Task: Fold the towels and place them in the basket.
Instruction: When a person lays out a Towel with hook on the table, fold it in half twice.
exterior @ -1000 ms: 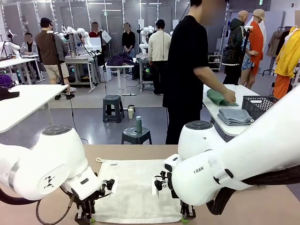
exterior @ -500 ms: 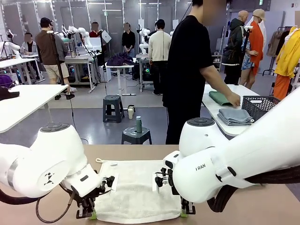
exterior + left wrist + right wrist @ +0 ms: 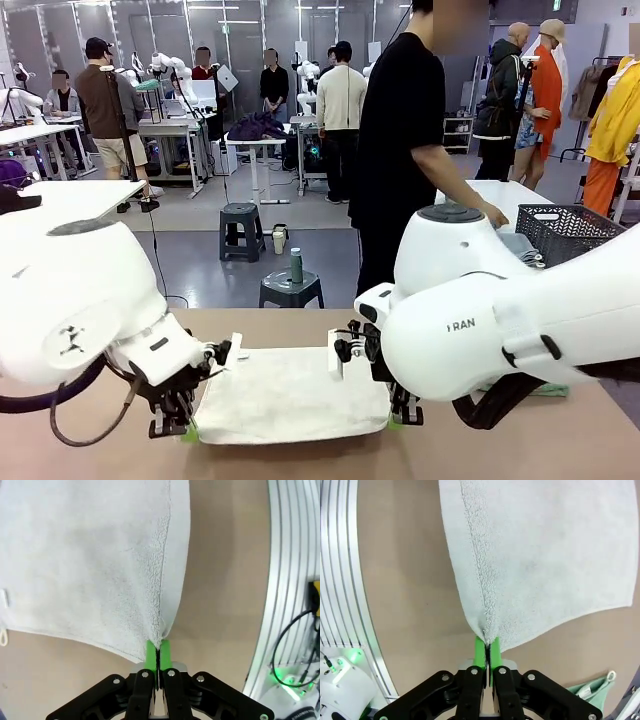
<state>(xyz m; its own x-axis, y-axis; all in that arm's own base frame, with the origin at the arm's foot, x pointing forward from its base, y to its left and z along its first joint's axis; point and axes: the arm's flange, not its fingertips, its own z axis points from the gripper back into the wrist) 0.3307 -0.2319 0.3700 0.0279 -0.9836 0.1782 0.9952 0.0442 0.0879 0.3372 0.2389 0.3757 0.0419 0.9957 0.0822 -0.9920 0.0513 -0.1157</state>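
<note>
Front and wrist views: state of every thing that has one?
Cream towel: unfolded, spread on the table, two near corners pinched and raised.
Left gripper: shut on one corner of it.
Right gripper: shut on the other corner.
Mint towel: lying on the table, not held; fold unclear.
Basket: upright, far right; contents hidden.
</note>
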